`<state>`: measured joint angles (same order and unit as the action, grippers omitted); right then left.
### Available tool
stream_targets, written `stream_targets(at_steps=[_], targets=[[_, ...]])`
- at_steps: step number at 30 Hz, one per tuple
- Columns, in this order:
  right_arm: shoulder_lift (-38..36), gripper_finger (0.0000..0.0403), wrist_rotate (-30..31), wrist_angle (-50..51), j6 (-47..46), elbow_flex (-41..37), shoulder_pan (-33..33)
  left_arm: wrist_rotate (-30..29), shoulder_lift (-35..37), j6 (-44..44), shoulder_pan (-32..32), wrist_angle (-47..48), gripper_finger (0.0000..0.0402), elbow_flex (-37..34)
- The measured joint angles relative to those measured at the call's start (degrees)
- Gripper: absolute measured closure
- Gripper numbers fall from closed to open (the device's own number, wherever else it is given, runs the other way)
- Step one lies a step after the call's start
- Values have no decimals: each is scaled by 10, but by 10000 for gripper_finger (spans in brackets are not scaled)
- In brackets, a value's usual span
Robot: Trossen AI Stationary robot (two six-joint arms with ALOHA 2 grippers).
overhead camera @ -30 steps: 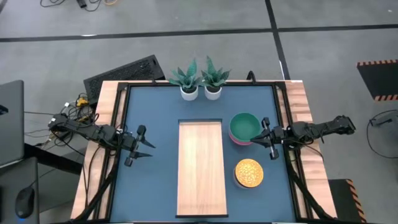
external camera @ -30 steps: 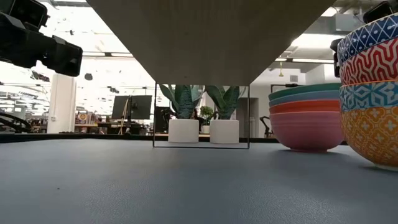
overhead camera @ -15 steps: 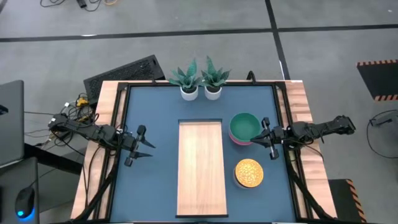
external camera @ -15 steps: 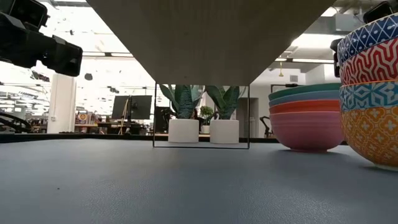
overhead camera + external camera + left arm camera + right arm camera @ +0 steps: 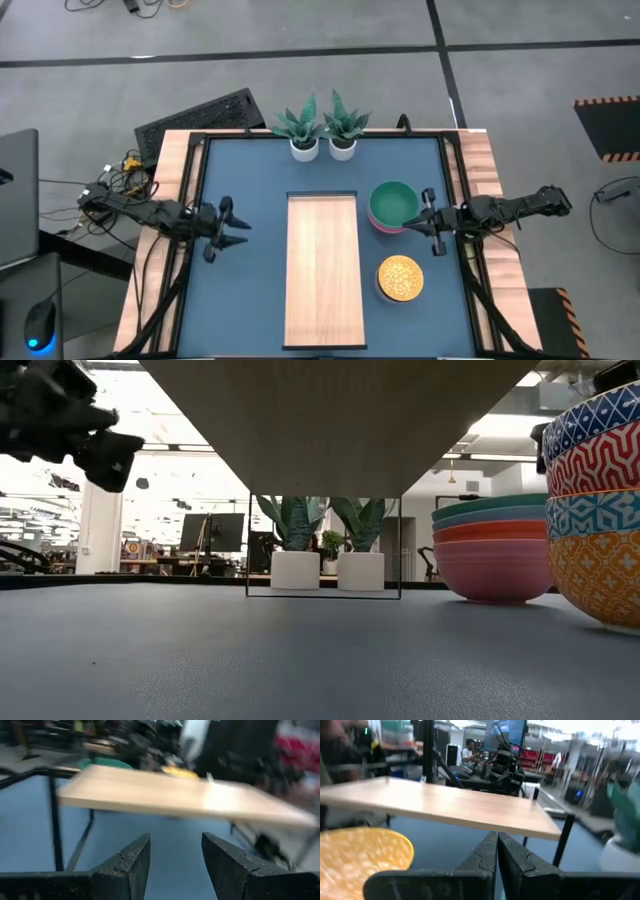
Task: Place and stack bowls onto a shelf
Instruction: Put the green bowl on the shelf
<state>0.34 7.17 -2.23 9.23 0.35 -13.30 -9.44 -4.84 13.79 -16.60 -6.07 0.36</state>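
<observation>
The shelf (image 5: 322,268) is a long light wood board standing on thin black legs in the middle of the table; its underside (image 5: 340,420) fills the top of the low view. To its right, a stack of larger bowls (image 5: 393,205) with a teal one on top rests on the tabletop. Nearer stands a stack of small patterned bowls (image 5: 400,278) with a yellow one on top. My left gripper (image 5: 225,228) hovers open left of the shelf, pointing at it. My right gripper (image 5: 428,215) is shut, just right of the teal bowl's rim, above the table.
Two white pots with green plants (image 5: 320,135) stand at the far edge behind the shelf. A raised black frame and wooden border (image 5: 190,200) run round the blue tabletop. Open blue surface (image 5: 245,300) lies between the left arm and the shelf.
My left gripper has moved a little toward the far edge and turned slightly; it stays open. The bowls and the shelf stand where they were.
</observation>
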Motion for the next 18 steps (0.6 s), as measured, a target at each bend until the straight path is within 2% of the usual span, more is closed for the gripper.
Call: stream_targets(at_steps=[5,8,13,18], targets=[[0,363,0,-1,105,0,5,-46,0,79,0,-25,236,0],[0,363,1,-2,148,0,7,-49,0,108,0,-25,236,0],[0,363,2,-2,133,0,7,-61,0,193,0,-25,236,0],[0,363,2,-3,133,0,7,-139,0,356,0,-24,236,0]])
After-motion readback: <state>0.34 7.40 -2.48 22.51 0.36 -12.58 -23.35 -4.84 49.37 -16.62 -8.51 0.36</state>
